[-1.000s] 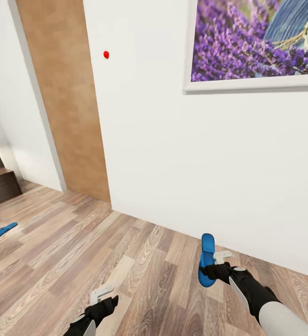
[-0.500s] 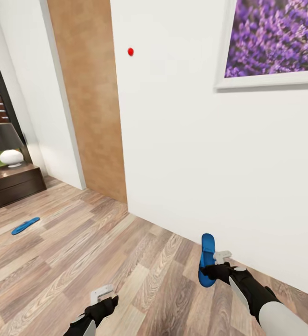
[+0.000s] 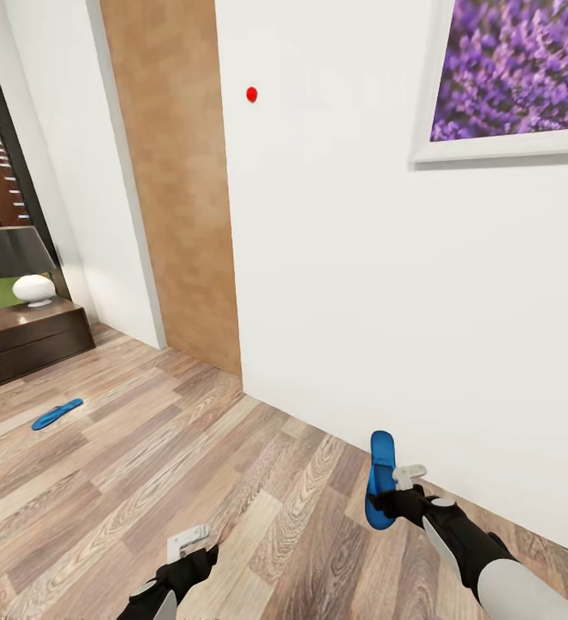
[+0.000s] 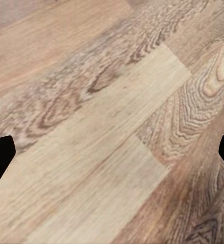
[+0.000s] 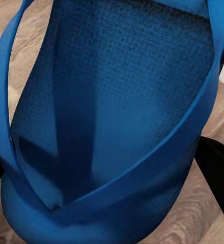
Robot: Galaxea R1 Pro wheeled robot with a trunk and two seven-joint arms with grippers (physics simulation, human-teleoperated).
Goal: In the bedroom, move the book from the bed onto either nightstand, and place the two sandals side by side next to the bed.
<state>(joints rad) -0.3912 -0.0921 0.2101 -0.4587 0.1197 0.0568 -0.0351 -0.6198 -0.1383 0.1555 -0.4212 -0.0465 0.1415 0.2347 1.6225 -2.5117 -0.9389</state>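
Observation:
My right gripper [image 3: 396, 492] is shut on a bright blue sandal [image 3: 380, 476], held off the wood floor near the white wall; up close in the right wrist view the sandal [image 5: 112, 122] shows its sole and straps. The other blue sandal [image 3: 58, 413] lies flat on the floor at the far left, in front of the dark brown nightstand [image 3: 26, 344], which bears a lamp [image 3: 27, 263] with a dark shade and white round base. My left gripper [image 3: 189, 545] hangs low over bare planks, open, its dark fingertips [image 4: 0, 157] wide apart with nothing between them. The book and bed are out of view.
A white wall [image 3: 387, 284] with a framed lavender picture [image 3: 516, 77] runs close on the right. A brown wooden panel [image 3: 176, 172] stands beside it. A small red dot [image 3: 251, 94] marks the wall. Wood-plank floor [image 3: 146, 482] stretches left toward the nightstand.
The whole view has swung leftward: the nightstand, lamp and floor sandal have come further into the picture and the painting has slid right. Both arms keep their pose, the sandal still held.

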